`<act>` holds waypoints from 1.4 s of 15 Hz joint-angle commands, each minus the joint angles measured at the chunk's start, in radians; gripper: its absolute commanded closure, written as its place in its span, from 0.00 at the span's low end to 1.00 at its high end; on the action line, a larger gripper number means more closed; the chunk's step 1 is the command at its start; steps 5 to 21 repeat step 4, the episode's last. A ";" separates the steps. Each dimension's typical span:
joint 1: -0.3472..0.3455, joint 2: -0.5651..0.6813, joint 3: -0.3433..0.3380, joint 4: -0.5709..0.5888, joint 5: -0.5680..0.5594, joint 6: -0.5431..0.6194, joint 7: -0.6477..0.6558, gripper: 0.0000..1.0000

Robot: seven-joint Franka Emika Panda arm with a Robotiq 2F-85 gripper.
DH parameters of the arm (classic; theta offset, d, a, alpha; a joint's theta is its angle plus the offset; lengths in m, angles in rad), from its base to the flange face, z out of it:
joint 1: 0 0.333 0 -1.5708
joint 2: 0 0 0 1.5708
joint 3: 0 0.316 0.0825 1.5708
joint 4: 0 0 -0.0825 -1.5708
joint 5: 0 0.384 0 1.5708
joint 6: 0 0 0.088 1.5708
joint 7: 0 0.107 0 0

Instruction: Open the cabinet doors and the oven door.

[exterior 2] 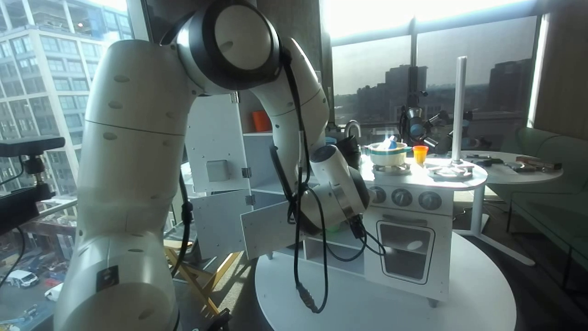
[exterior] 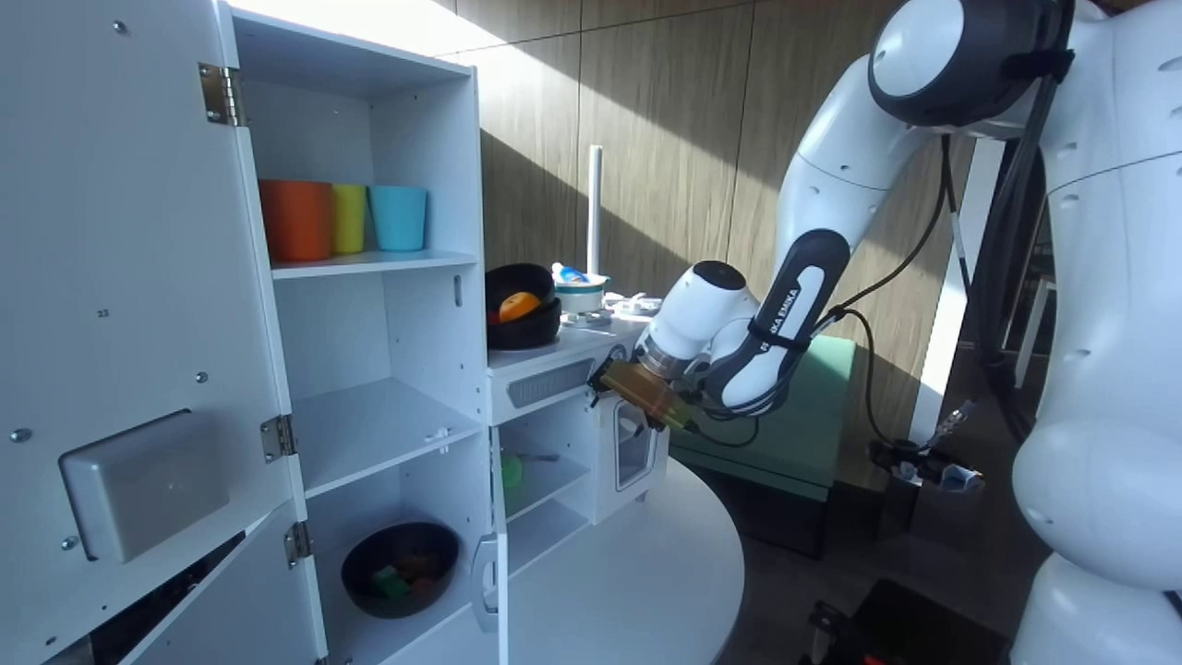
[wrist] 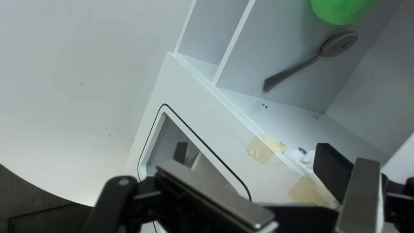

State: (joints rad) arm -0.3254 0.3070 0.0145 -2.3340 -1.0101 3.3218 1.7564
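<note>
The upper cabinet door, white with a square grey inset, stands swung open in both exterior views. The lower cabinet door also stands open. The oven door, a small white panel with a dark window, looks shut; it also shows in the wrist view. My gripper is at the oven unit's upper front, near the counter edge and knobs. In the wrist view my gripper is open, with nothing seen between its fingers. One finger covers part of the oven window. In an exterior view the arm hides the fingers.
The sink unit's small door stands open beside the arm. A spoon and green bowl lie inside. Black bowls, a pot and a white pole stand on the counter. Tape marks the panel edge.
</note>
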 commanded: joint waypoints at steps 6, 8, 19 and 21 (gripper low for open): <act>-0.031 -0.086 0.067 -0.064 -0.061 -0.007 -0.032 0.00; -0.031 -0.086 0.067 -0.064 -0.061 -0.007 -0.032 0.00; -0.031 -0.086 0.067 -0.064 -0.061 -0.007 -0.032 0.00; -0.031 -0.086 0.067 -0.064 -0.061 -0.007 -0.032 0.00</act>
